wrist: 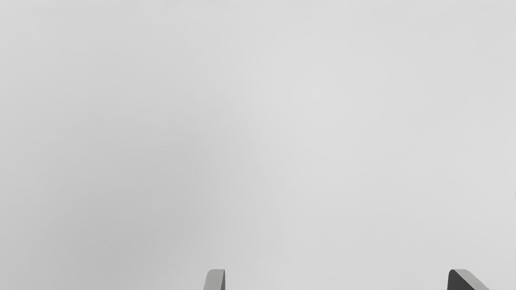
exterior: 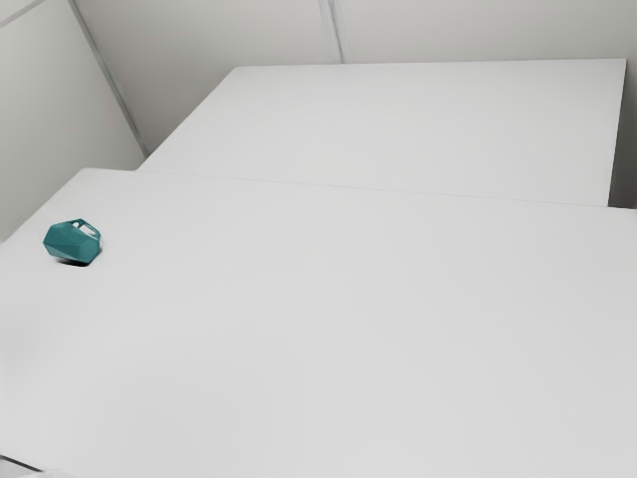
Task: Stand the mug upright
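Observation:
The teal mug (exterior: 72, 242) lies tipped on its side on the white table (exterior: 328, 319), close to the table's edge at the exterior view's left. Its handle is on the upper side, toward the exterior view's right. In the wrist view my gripper (wrist: 336, 278) is open, its two fingertips wide apart over bare tabletop (wrist: 282, 141) with nothing between them.
A second white surface (exterior: 398, 129) adjoins the table's far side. Pale walls (exterior: 219, 50) stand behind it. A thin dark line and a pale shape are at the exterior view's lower left corner.

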Tool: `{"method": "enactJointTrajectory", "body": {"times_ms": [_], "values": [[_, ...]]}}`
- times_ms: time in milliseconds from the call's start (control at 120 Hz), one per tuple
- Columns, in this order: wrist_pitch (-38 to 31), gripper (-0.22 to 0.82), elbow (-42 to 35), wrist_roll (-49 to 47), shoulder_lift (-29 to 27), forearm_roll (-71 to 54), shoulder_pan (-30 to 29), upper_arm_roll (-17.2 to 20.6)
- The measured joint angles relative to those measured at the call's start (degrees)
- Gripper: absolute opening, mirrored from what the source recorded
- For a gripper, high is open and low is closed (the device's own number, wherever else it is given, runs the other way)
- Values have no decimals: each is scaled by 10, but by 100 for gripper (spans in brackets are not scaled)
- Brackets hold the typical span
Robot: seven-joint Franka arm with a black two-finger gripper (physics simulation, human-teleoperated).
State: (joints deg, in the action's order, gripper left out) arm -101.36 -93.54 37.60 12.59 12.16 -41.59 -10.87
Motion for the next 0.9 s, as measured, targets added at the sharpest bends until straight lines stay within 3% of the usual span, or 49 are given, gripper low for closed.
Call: {"method": "enactJointTrajectory", "body": {"times_ms": [150,492,900], "values": [[0,60,80,66,83,54,-15,-2],[10,60,173,202,173,118,-99,-5],[23,60,351,320,324,251,-109,16]]}}
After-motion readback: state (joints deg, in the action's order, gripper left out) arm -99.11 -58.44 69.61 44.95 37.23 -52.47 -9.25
